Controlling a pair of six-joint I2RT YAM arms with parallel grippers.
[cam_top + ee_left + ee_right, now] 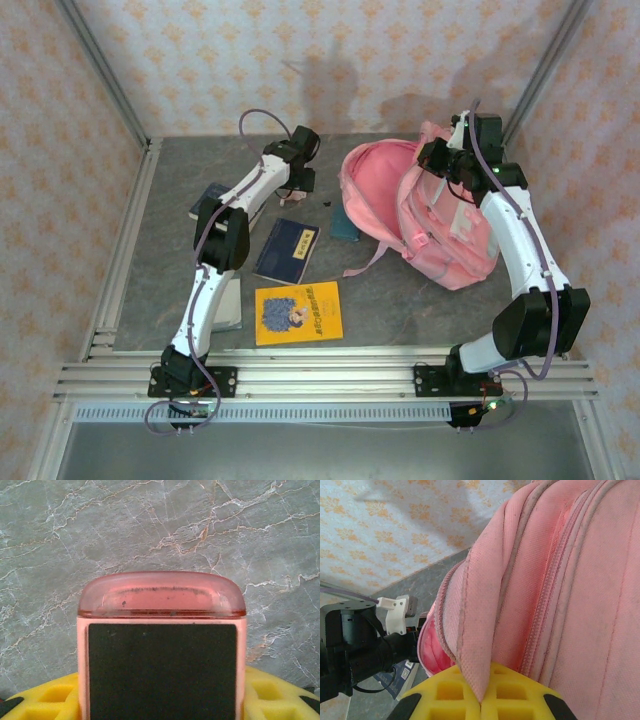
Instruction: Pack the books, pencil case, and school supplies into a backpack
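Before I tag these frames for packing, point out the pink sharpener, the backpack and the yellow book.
pink sharpener [161, 647]: left wrist view, dark panel.
backpack [440, 240]: top external view, front fabric.
yellow book [298, 313]: top external view, cover centre.

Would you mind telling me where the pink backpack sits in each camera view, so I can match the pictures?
Top view: the backpack lies right of centre, the right claw at its far edge.
Right wrist view: its pink fabric spans the right side, a fold pinched in the claw at the bottom.
Left wrist view: faces a pink sharpener instead.
Shared landmark: the grey marbled table.
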